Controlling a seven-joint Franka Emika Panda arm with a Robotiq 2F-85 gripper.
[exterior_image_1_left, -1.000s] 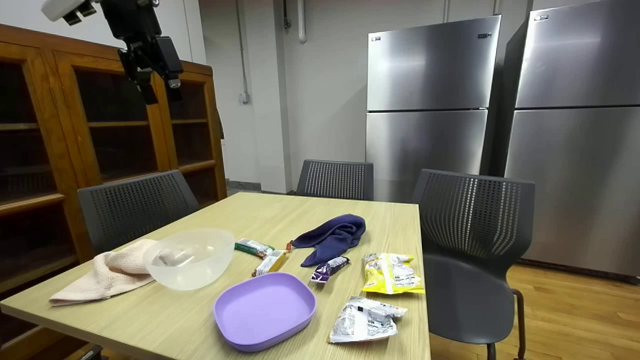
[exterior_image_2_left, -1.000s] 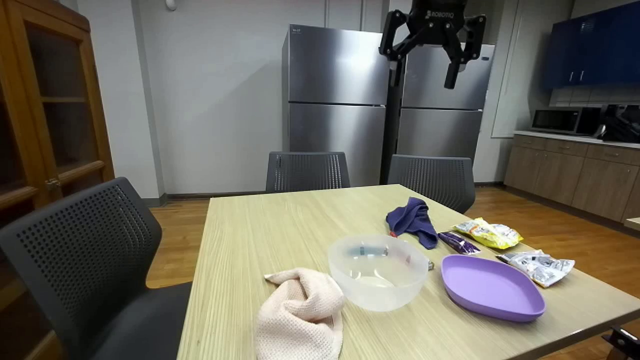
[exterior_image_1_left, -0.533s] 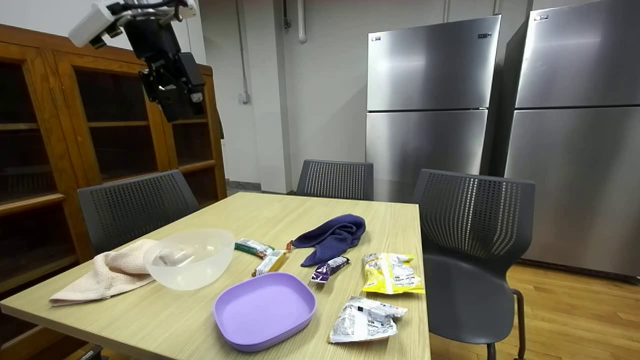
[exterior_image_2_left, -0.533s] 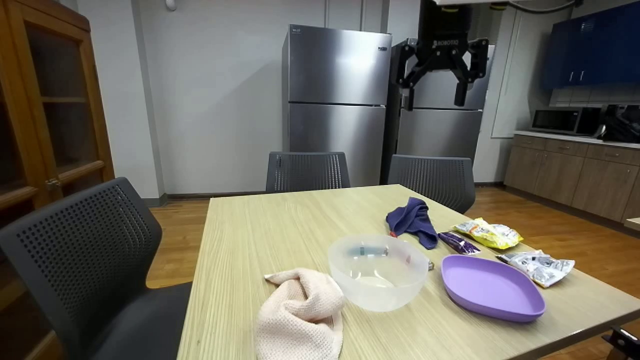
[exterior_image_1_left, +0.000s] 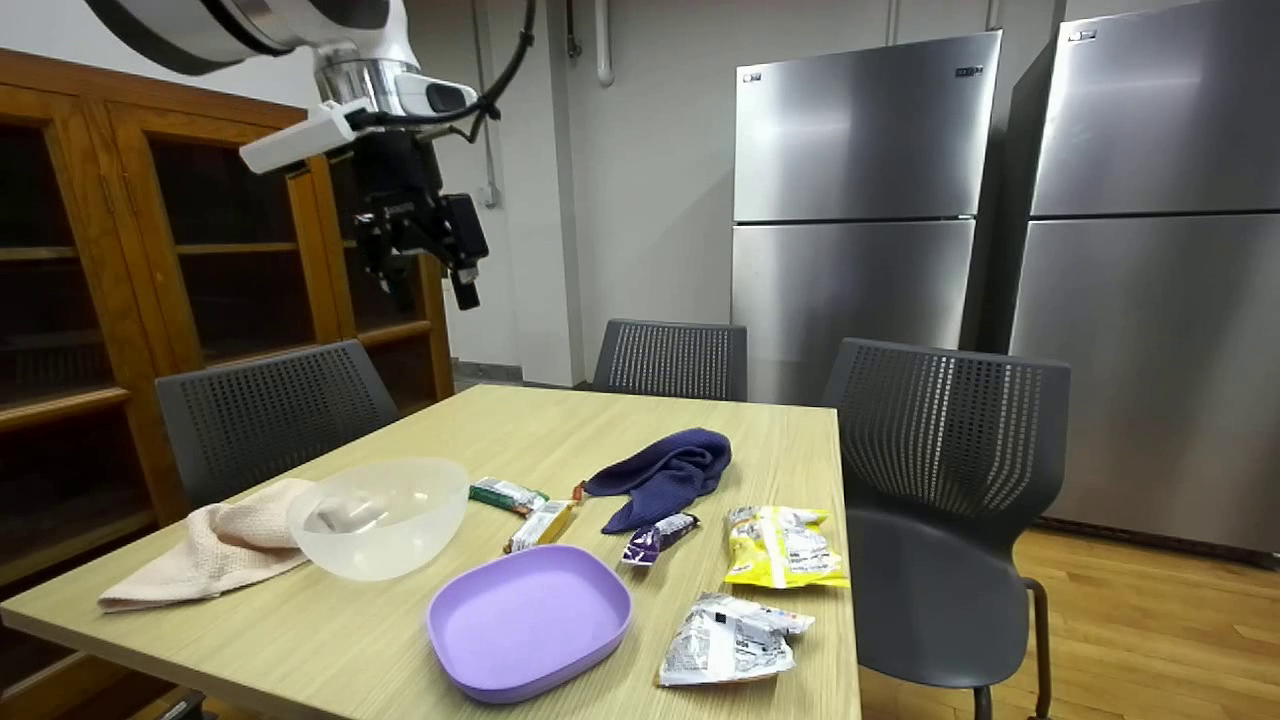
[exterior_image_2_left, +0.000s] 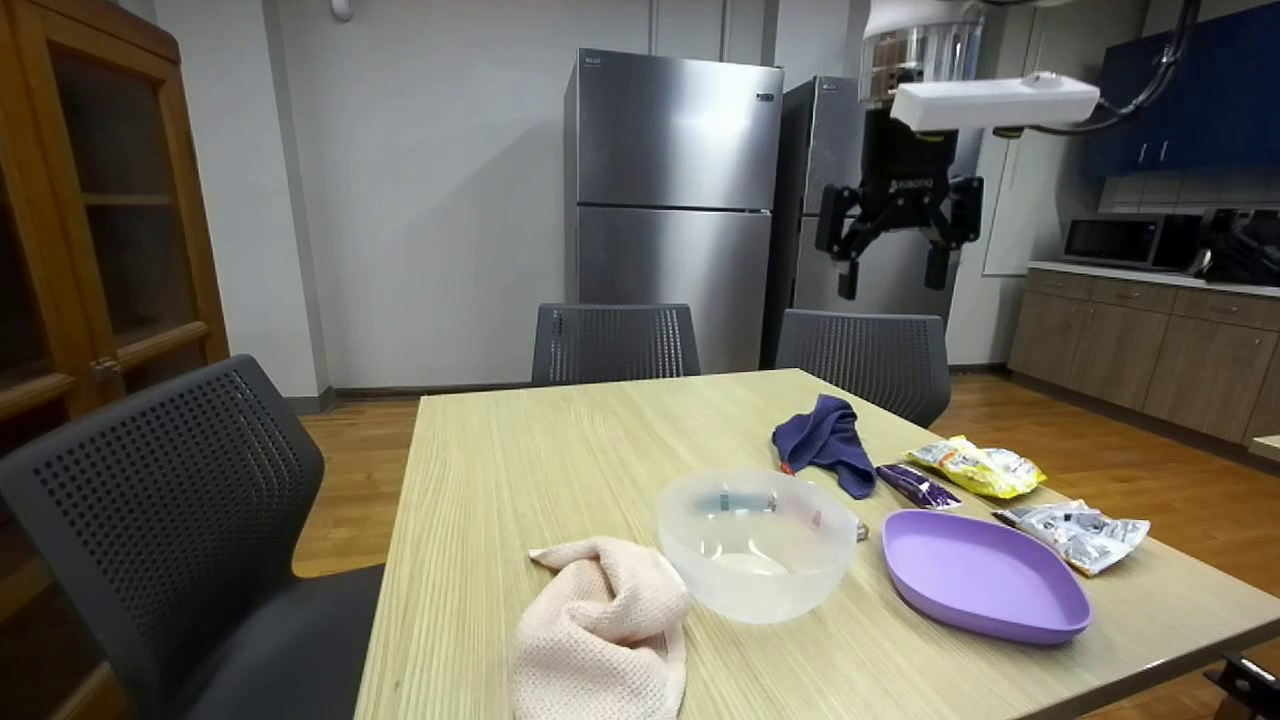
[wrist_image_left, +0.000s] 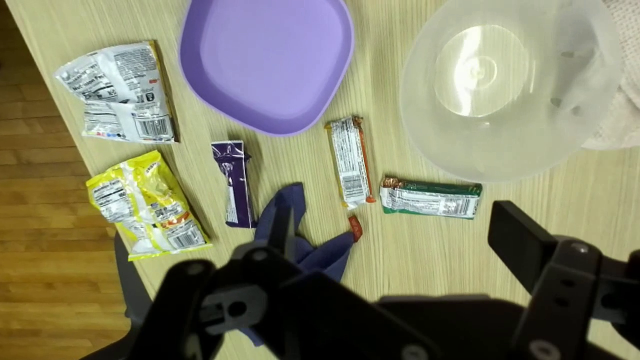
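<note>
My gripper (exterior_image_2_left: 893, 277) is open and empty, high above the table in both exterior views, fingers down. In the wrist view its fingers (wrist_image_left: 395, 235) stand wide apart over the table. The dark blue cloth (wrist_image_left: 320, 257) lies under one finger and is partly hidden by it. A small red wrapper (wrist_image_left: 355, 228) sticks out at the cloth's edge. Nearby lie a green bar (wrist_image_left: 430, 198), an orange-and-yellow bar (wrist_image_left: 350, 162) and a purple bar (wrist_image_left: 235, 182). A purple plate (exterior_image_1_left: 530, 620) and a translucent bowl (exterior_image_1_left: 385, 545) stand on the table; the bowl shows nothing inside.
A yellow snack bag (exterior_image_1_left: 780, 548) and a silver snack bag (exterior_image_1_left: 730, 640) lie near one table edge. A pink cloth (exterior_image_2_left: 605, 640) lies beside the bowl. Grey chairs (exterior_image_1_left: 670, 360) stand around the table (exterior_image_2_left: 520, 450). A wooden cabinet (exterior_image_1_left: 90, 250) and steel refrigerators (exterior_image_2_left: 675, 140) stand behind.
The arm and gripper have come down toward the table; in one exterior view they also moved right. The gripper stays open. The things on the table have not moved.
</note>
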